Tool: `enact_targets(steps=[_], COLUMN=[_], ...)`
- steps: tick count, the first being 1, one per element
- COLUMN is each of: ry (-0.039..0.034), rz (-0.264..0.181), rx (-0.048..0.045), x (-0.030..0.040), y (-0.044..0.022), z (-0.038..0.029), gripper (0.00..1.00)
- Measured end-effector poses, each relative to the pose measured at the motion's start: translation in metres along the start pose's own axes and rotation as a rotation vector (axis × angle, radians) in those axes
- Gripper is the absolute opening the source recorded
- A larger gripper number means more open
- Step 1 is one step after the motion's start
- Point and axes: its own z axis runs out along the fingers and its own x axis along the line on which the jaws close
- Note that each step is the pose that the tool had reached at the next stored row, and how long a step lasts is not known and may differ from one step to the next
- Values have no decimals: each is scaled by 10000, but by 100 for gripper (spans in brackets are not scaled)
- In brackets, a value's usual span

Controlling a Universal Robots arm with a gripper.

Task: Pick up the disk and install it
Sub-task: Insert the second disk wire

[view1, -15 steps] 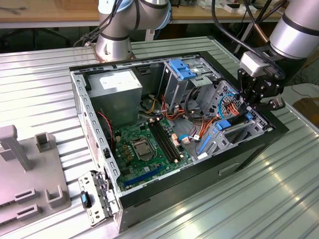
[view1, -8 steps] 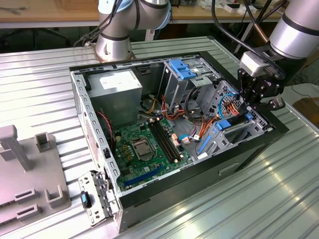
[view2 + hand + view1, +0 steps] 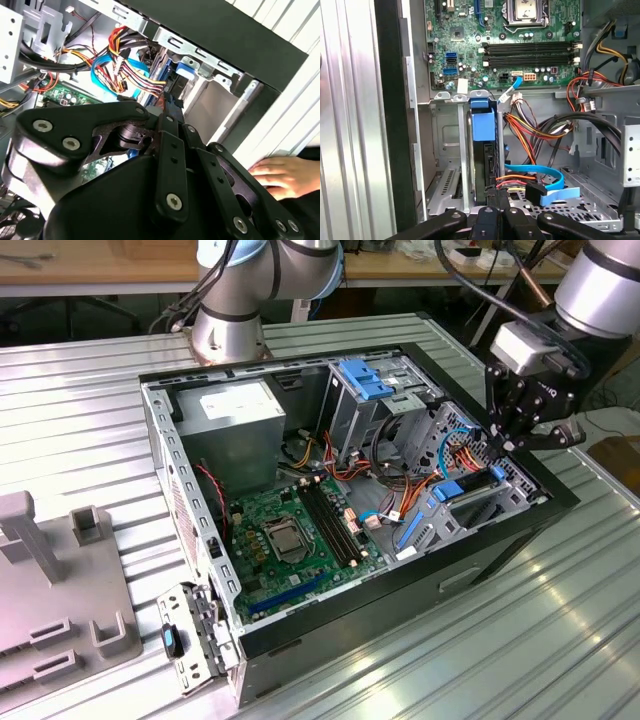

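Note:
The disk [image 3: 468, 486], dark grey with bright blue rails, sits on edge inside the metal drive bay [image 3: 520, 490] at the front corner of the open computer case. In the first wrist view the disk [image 3: 483, 165] stands in its slot with a blue end tab [image 3: 483, 125] toward the motherboard. My gripper [image 3: 497, 447] hangs just above the disk's outer end, its fingers [image 3: 496, 205] drawn together and shut, with nothing seen between them. In the second wrist view the gripper [image 3: 169, 102] points down into the bay beside the cable bundle.
Orange, red and blue cables [image 3: 535, 130] crowd the space beside the bay. The motherboard [image 3: 290, 530] and a tall cage with a blue bracket [image 3: 365, 380] lie further in. A person's hand [image 3: 280, 175] rests on the ribbed metal table [image 3: 500, 640] outside the case.

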Motion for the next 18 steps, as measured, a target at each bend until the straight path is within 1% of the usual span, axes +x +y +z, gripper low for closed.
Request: enact_targets(steps=[1, 2, 5, 6, 7, 8, 9, 10, 12, 15, 16, 18], ry=[0, 1, 0, -29, -88, -113, -114, -112, -112, -110, -96, -40], rz=[0, 0, 0, 2, 5, 8, 9, 10, 9, 9, 8, 3], rx=[0, 0, -15, -37, -107, -175, -240, -243, -245, -263, -264, -261], x=[0, 0, 1, 0, 0, 0, 0, 1, 0, -2, -8, -18], y=[-2, -6, -8, -9, -9, -9, -8, -8, -12, -14, -14, -13], z=[-26, -68, -97, -98, -98, -99, -99, -104, -144, -164, -164, -165], gripper=[11, 11, 11, 11, 11, 11, 11, 11, 11, 11, 11, 11])
